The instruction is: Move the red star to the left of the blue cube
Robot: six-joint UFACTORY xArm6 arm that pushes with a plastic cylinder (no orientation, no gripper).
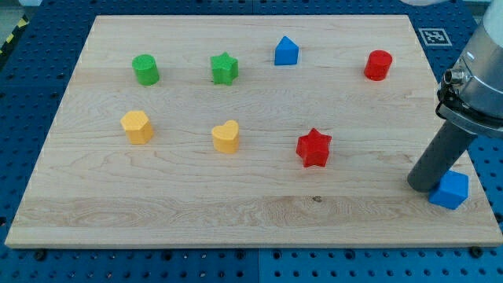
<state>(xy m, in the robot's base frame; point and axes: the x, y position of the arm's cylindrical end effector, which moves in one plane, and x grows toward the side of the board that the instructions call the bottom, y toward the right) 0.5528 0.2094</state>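
Sitting on the desk [259,212], the red star [313,148] lay at nine o'clock from the blue cube [449,189]; my tip was in view; no claw showed

Matt wood board [251,212]; plastic-looking blocks

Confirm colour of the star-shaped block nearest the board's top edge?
Green. The green star sits near the view's top, shown in the camera view, the only one.

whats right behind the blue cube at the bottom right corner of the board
The dark rod stands directly behind the blue cube, on its upper-left side as seen in the view. The cube covers only a little of my tip, so the tip shows, but contact cannot be confirmed. The red star sits a little right of the view's middle.
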